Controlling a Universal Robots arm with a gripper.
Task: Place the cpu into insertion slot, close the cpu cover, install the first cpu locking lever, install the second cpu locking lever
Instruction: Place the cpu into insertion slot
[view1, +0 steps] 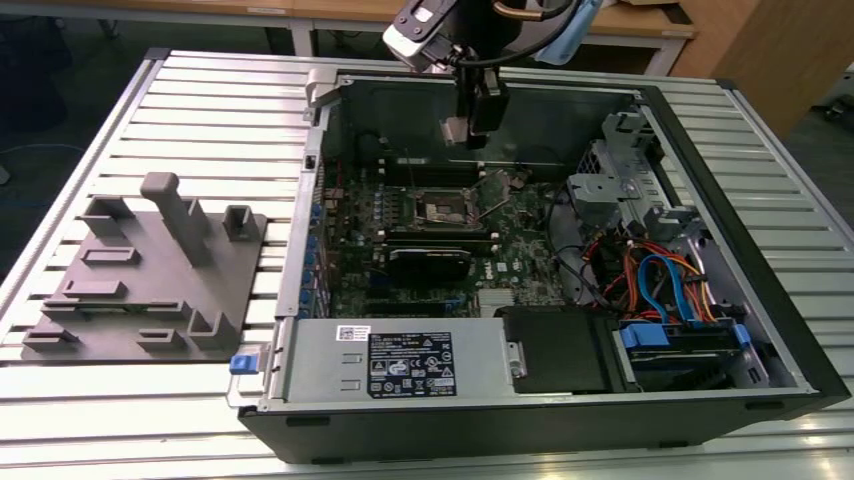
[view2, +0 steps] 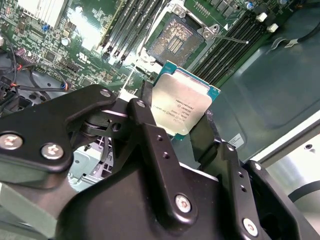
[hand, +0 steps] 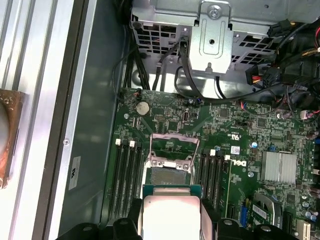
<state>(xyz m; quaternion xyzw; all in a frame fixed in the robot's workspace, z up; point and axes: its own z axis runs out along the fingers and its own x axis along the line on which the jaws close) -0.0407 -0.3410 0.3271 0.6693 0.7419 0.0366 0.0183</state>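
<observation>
My gripper (view1: 470, 128) hangs over the open computer case, above the motherboard's far part. It is shut on the cpu (view2: 181, 106), a flat square chip with a silvery top and a green edge, held by its two opposite sides between black fingers (view2: 145, 107). The cpu (hand: 170, 209) hovers apart from the insertion slot (hand: 170, 176), a little to one side of it. The slot (view2: 175, 42) lies bare, with a dark contact field inside a metal rim. The cpu cover (hand: 174, 142) stands swung up behind the slot. A thin locking lever (view2: 229, 37) sticks out beside it.
Long black memory slots (hand: 127, 175) flank the socket on both sides. A grey power supply box (view1: 400, 365) fills the case's near end. A metal drive cage (view1: 621, 185) and coloured cables (view1: 661, 280) sit toward the exterior view's right. A grey fixture (view1: 147, 270) lies on the slatted table.
</observation>
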